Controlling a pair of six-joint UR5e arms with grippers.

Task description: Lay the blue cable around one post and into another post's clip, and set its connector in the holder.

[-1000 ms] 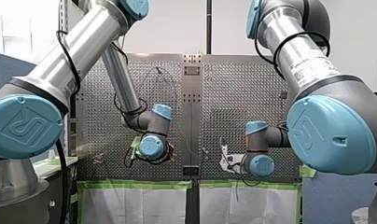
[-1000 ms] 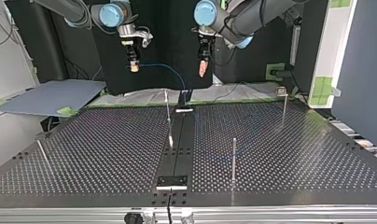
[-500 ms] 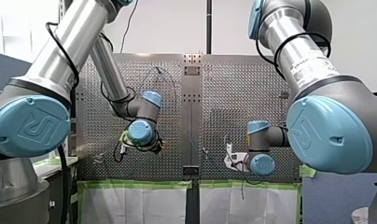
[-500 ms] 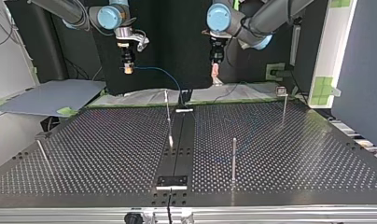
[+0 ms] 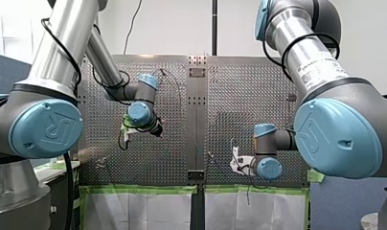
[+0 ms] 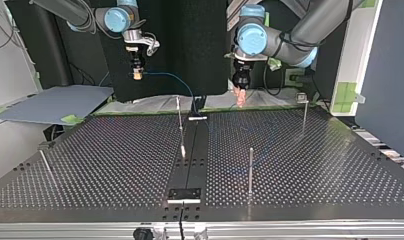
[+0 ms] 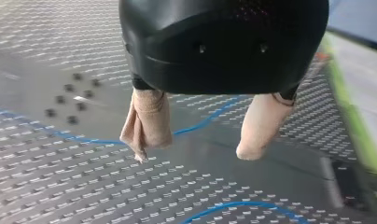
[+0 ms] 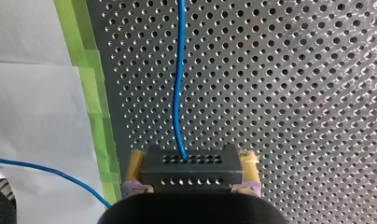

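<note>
Over the last second my left gripper (image 6: pixel 239 99) has swung toward the top view's right and risen, while my right gripper (image 6: pixel 136 74) has stayed about where it was. The blue cable (image 8: pixel 179 88) leaves the dark, hole-dotted connector (image 8: pixel 191 173) and runs straight ahead over the perforated table (image 6: pixel 115 150). In the top view it arcs from that gripper toward the middle of the far edge, where I lose sight of it. The connector is up in the air, pinched on both sides by my right gripper's yellow pads (image 8: pixel 136 163). A second stretch of cable crosses the white sheet (image 8: pixel 32 116) beside the green tape (image 8: pixel 91 88). My left gripper hangs wide open with nothing in it. Its beige-padded fingers (image 7: pixel 147 123) stand well apart above two runs of cable lying on the table. Out on the plate stand thin upright posts: one near the centre strip (image 6: pixel 178 111), one toward the near edge (image 6: pixel 250 170), and one at the top view's right with a small clip on top (image 6: pixel 304 112).
</note>
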